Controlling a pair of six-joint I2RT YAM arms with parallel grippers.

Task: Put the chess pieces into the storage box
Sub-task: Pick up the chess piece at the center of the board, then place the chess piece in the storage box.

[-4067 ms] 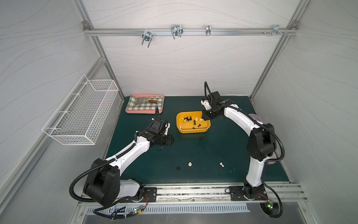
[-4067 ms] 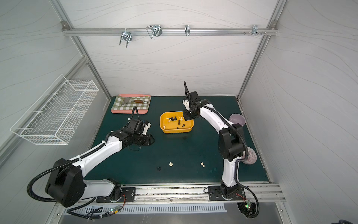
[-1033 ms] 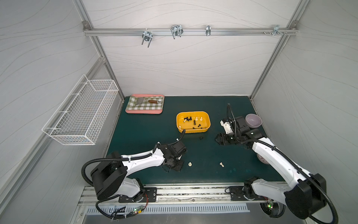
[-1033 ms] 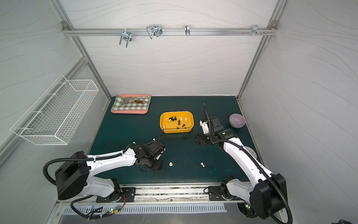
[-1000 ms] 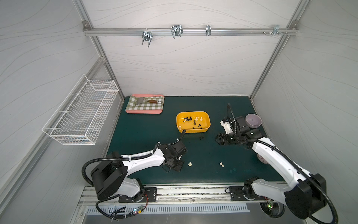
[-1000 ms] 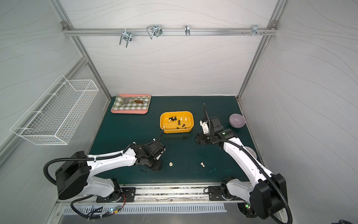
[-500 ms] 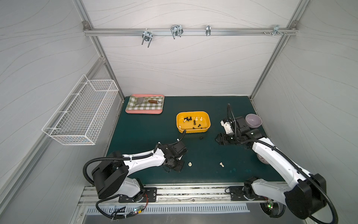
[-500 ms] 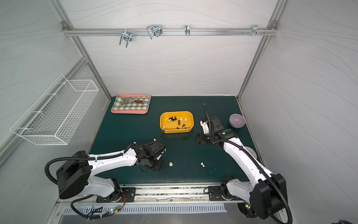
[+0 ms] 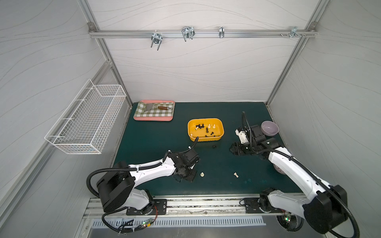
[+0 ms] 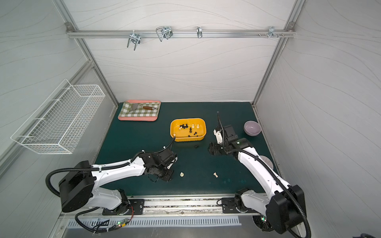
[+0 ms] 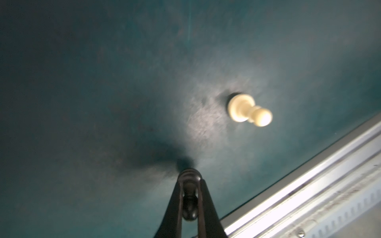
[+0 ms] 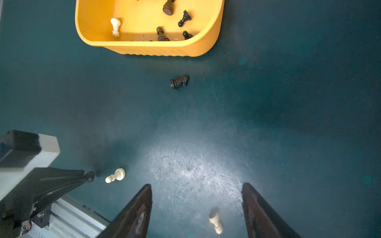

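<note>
My left gripper (image 11: 189, 181) is shut on a black pawn (image 11: 189, 206), low over the green mat near its front edge (image 9: 190, 177). A cream pawn (image 11: 249, 111) stands just to its right (image 9: 202, 174). Another cream chess piece (image 9: 236, 175) lies further right. A black piece (image 9: 214, 146) lies just in front of the yellow storage box (image 9: 206, 139), which holds several black and cream pieces. My right gripper (image 12: 195, 185) stands open with nothing in it, right of the box (image 9: 234, 149) and back from the lying cream piece (image 12: 215, 222).
A pink-rimmed checkered tray (image 9: 152, 119) with a spatula sits at the back left. A white wire basket (image 9: 86, 121) hangs on the left wall. A purple bowl (image 9: 269, 128) stands behind the right arm. A metal rail (image 11: 309, 185) runs along the mat's front edge.
Since four seconds ago both arms have come forward from beside the box. Within the last second the left jaws closed on the black pawn; the right arm stayed still.
</note>
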